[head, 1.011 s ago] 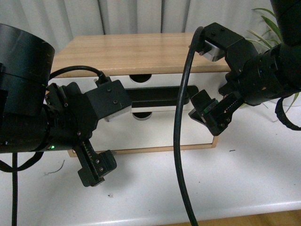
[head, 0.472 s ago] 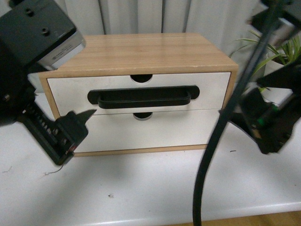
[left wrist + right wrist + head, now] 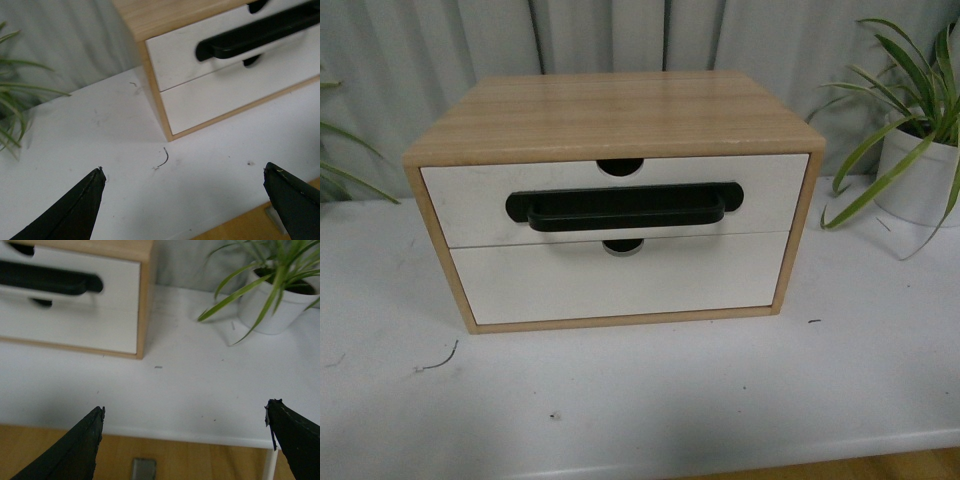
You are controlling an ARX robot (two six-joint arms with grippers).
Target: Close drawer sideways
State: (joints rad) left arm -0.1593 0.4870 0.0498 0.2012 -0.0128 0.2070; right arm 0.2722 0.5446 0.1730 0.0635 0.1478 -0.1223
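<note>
The drawer (image 3: 470, 200) is the upper one of a small wooden cabinet (image 3: 610, 110), white-fronted with a wide black bar handle (image 3: 620, 207) and a semicircular notch in its top edge. Its front sits flush with the cabinet frame. Neither arm shows in the front view. My left gripper (image 3: 185, 200) is open and empty above the white table, in front of the cabinet's left corner; the drawer (image 3: 175, 55) and its handle (image 3: 250, 35) show there. My right gripper (image 3: 185, 440) is open and empty over the table's front edge, off the cabinet's right corner; the drawer (image 3: 120, 275) shows there.
A plain white lower drawer (image 3: 620, 280) sits under it. A potted plant in a white pot (image 3: 920, 170) stands right of the cabinet, also in the right wrist view (image 3: 275, 305). Plant leaves (image 3: 15, 110) reach in at the left. A small wire scrap (image 3: 440, 360) lies on the table (image 3: 720, 400).
Both arms, close in front of the cabinet a second ago, have drawn back out of the front view. The cabinet and drawer have not moved.
</note>
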